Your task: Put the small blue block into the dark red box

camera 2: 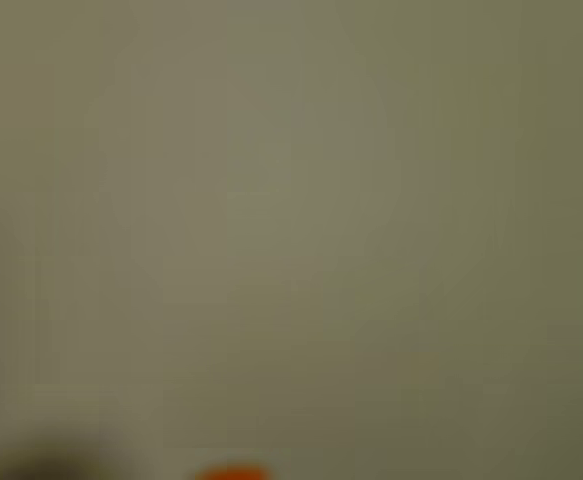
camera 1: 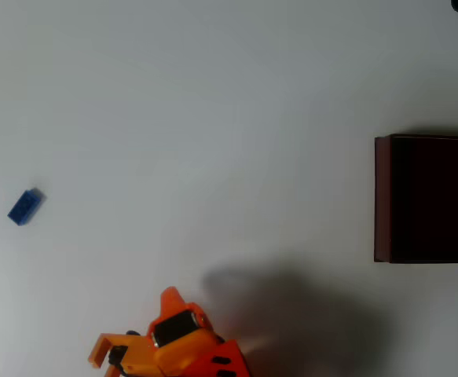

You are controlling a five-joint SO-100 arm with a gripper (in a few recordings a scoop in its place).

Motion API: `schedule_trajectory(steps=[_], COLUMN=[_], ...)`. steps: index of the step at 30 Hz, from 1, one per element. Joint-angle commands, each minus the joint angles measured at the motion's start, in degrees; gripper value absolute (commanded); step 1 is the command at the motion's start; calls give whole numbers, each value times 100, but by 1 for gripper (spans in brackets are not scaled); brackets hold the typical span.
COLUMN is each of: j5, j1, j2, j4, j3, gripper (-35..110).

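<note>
My orange two-finger gripper [camera 1: 130, 326] hangs with jaws parted and empty, well apart from the tiny bright blue rectangular block [camera 1: 24, 206] lying skewed at the overhead view's left, so I may nudge it, far from the large maroon thin-walled box [camera 1: 382, 200].

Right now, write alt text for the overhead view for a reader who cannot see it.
A small blue block lies alone at the left of a pale table, far from a dark red box at the right edge. The robot's orange hand sits at the bottom edge between them, open and holding nothing.
</note>
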Motion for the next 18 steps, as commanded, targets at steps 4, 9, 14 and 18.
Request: schedule_trajectory(steps=[4,9,14,18], j5=[-18,-18,-9,1037], j1=[-53,-70,-18,-132], j2=[26,26,26,35], j4=[26,26,26,-123], j3=[44,44,44,79], gripper=[0,0,0,3])
